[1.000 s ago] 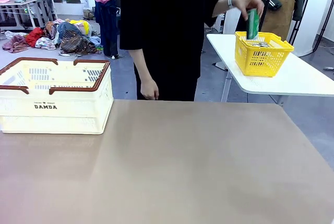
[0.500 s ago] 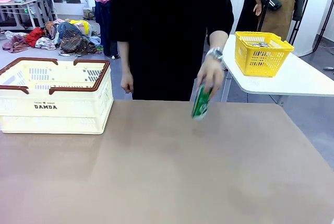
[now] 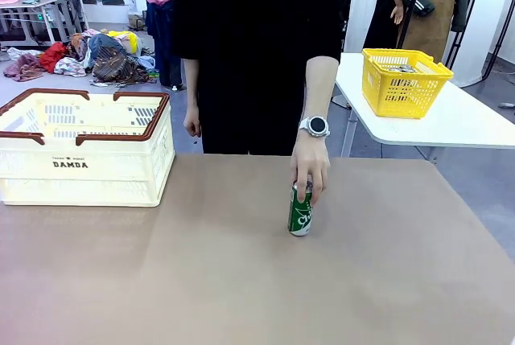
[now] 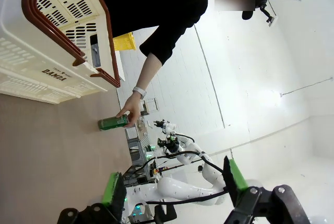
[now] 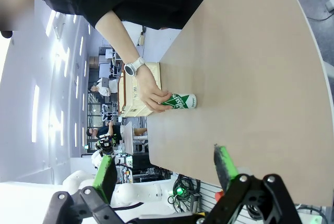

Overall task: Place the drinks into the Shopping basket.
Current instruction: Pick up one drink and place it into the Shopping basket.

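Can [image 3: 300,210], green with white lettering and a silver top, stands upright on the brown table [image 3: 241,289], to the right of the Shopping basket [image 3: 84,170] and well apart from it, slightly nearer the robot than the basket's front wall. Person's hand [image 3: 310,170], reaching down from the far side, is closed over the can's top and upper part; a watch [image 3: 314,126] sits on that wrist. The person's other hand [image 3: 191,124] hangs loose and holds nothing, just beyond the Shopping basket's far right corner. The Shopping basket, cream with brown rim and handles and marked "DAMDA", rests on the table's left part, and no contents are visible inside it. The left gripper [image 4: 173,182] has its jaws spread wide with nothing between them; the Shopping basket lies ahead of it and the can to the right of that. The right gripper [image 5: 164,165] is likewise spread wide and holds nothing, well apart from the Shopping basket. A yellow basket [image 3: 402,88] sits on a white side table [image 3: 471,124], far right of the Shopping basket.
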You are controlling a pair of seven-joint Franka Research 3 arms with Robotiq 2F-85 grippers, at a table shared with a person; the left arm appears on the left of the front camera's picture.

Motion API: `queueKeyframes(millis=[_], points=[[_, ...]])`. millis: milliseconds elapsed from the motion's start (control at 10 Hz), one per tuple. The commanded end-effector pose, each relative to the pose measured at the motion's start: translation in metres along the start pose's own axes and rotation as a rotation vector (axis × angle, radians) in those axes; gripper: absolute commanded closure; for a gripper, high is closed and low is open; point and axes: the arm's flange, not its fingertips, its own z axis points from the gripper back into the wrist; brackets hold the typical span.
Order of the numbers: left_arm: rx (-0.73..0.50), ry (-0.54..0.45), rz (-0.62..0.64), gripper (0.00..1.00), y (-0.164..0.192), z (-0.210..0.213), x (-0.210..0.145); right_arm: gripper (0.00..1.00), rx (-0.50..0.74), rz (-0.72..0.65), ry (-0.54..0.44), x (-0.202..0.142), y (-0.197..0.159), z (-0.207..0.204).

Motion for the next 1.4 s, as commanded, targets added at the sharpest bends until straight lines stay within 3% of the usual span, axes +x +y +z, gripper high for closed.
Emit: queueKeyframes(millis=[0,1200,1300], points=[[-0.017,0.0,-0.008,0.0,-0.002,-0.001,-0.005,0.0,0.023,0.027,-0.014,0.002,-0.001,0.0],[-0.017,0.0,-0.008,0.0,-0.002,-0.001,-0.005,0.0,0.0,0.0,0.0,0.0,0.0,0.0],[-0.017,0.0,-0.008,0.0,-0.002,-0.001,-0.005,0.0,-0.047,0.05,0.048,0.001,0.028,-0.018]])
